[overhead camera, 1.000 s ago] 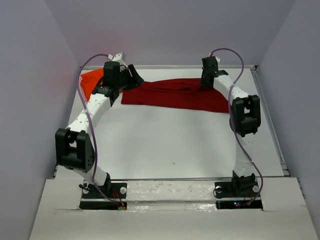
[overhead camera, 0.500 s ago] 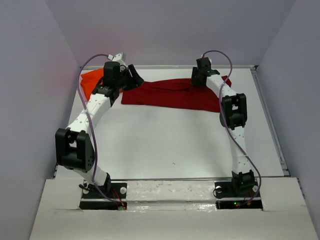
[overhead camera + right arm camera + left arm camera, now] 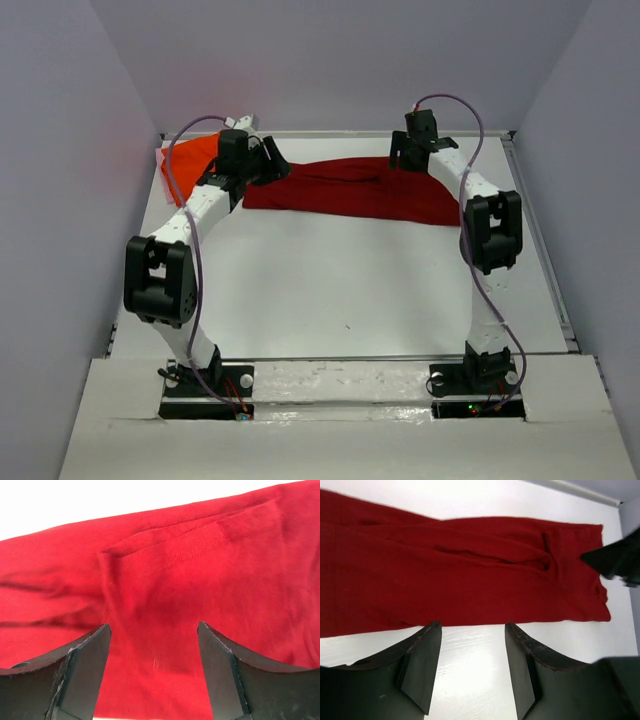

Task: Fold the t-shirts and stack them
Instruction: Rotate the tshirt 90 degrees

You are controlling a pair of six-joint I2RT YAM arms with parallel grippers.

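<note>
White table (image 3: 330, 290), plain grey walls on three sides, and both arms are stretched out to the far end of it. Across the upper middle of the overhead view lies the crimson t-shirt (image 3: 350, 190), spread flat on the table as one long, narrow band running left to right, with creases and a sleeve seam showing along its upper part. Tucked into the upper left corner is the orange t-shirt (image 3: 195, 158), bunched up and partly hidden behind the left arm, so its shape is hard to judge.

The left gripper (image 3: 268, 160) sits at the left end of the crimson band. From its wrist camera the two dark fingers (image 3: 420, 665) stand well apart, with only bare white table between them and the near hem of the red cloth just beyond the tips. It holds nothing.

Over on the upper right, the right gripper (image 3: 408, 158) hangs above the right half of the crimson t-shirt. Its fingers (image 3: 82, 675) are spread wide too, red fabric filling the view between them, a stitched seam and a fold just ahead. Nothing is pinched, though whether the tips touch the cloth I can't quite tell.
</note>
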